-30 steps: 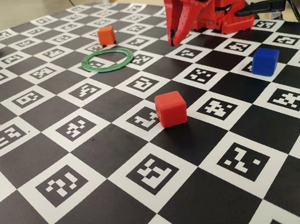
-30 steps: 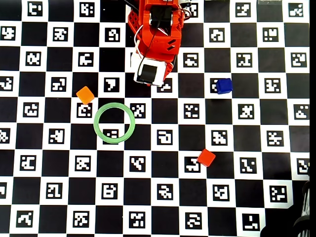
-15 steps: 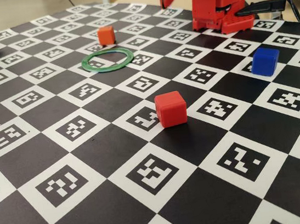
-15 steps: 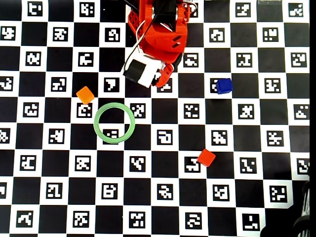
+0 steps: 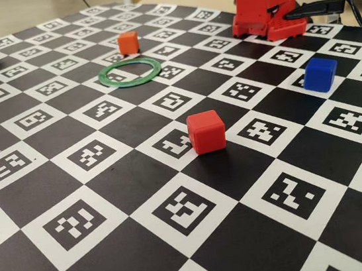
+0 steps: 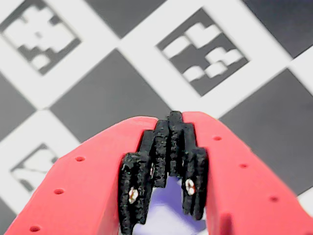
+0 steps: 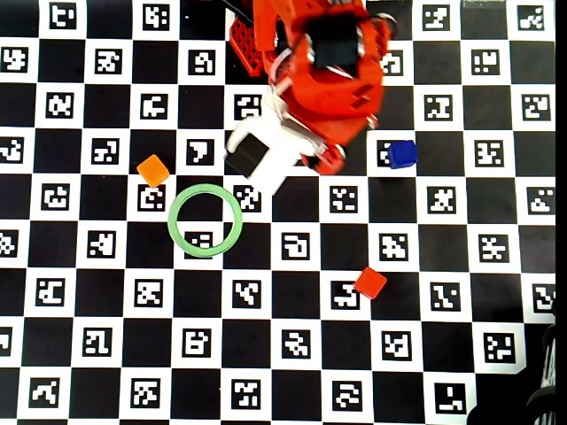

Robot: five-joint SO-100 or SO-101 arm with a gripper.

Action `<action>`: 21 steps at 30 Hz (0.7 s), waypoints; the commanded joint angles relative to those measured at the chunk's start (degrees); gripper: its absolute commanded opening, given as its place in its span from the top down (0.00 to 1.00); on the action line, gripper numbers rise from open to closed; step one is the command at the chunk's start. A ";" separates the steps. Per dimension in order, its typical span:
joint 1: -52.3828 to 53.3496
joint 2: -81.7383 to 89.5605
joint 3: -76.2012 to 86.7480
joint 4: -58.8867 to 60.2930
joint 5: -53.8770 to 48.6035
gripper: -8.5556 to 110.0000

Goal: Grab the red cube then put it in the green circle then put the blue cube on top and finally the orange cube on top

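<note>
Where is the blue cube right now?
In the overhead view the blue cube sits on the board at the right, just beside the red arm, above the red cube.

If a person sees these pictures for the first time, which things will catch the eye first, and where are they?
The bright red arm stands out first, raised at the far edge of the black-and-white checkered mat printed with markers. Next come the scattered cubes: the red cube nearest the fixed camera, the blue cube to its right, and the orange cube just behind the empty green circle. In the wrist view, the claw looks shut.
</note>
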 commanded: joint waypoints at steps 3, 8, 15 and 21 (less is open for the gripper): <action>-4.57 -7.65 -10.99 5.19 5.19 0.92; -6.06 -16.70 -16.96 5.27 7.56 0.90; -7.56 -23.73 -18.98 2.46 7.65 0.85; -7.65 -23.99 -16.35 -2.81 8.00 0.77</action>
